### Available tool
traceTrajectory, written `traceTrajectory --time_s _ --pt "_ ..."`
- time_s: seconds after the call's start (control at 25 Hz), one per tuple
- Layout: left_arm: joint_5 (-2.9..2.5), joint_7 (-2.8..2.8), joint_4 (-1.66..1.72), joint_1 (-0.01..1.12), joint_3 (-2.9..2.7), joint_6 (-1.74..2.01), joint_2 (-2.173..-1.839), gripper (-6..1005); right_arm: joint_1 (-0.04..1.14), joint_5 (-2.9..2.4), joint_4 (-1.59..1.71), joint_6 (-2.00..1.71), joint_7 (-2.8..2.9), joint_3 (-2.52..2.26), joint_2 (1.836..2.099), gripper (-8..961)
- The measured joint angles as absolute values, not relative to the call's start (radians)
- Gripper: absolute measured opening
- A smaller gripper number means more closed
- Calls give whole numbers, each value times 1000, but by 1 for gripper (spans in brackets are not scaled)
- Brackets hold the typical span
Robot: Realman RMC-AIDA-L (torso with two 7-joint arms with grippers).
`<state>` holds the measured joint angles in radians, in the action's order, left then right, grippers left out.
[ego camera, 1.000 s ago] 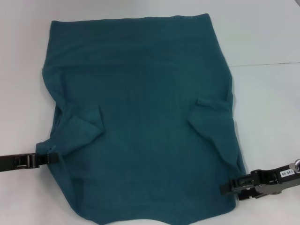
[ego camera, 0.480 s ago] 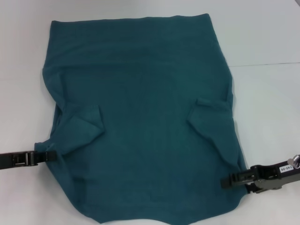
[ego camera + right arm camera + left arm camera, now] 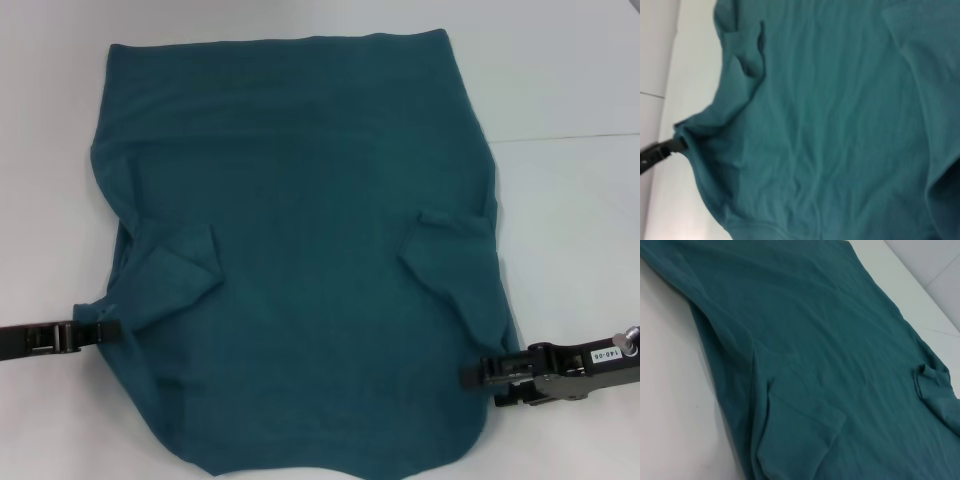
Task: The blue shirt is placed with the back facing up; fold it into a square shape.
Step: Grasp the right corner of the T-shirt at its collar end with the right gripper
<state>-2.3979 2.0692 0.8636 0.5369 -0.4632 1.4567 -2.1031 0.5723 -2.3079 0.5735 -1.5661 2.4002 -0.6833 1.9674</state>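
Both sleeves lie folded inward on the blue shirt [image 3: 300, 240], flat on the white table [image 3: 570, 80], long axis running away from the robot. Left gripper [image 3: 108, 328] is pinched on its left edge, right gripper [image 3: 482, 374] is open at the right edge, nearer the collar end. Right wrist view shows left gripper's bite; left wrist view shows only cloth.
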Motion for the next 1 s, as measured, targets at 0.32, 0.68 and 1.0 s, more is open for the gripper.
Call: traceTrajectory --time_s 0.32,0.68,1.0 --pt "-2397 2067 864 537 -465 1456 -2103 85 539 -2279 554 -1556 2394 -681 1979 926" --pt "-2397 2057 864 537 -465 1456 -2106 85 516 -2278 535 -1546 2389 -668 1978 926" --pt "-2397 2057 864 537 -463 1457 -2106 85 502 -2277 543 -1544 2391 -619 1961 925"
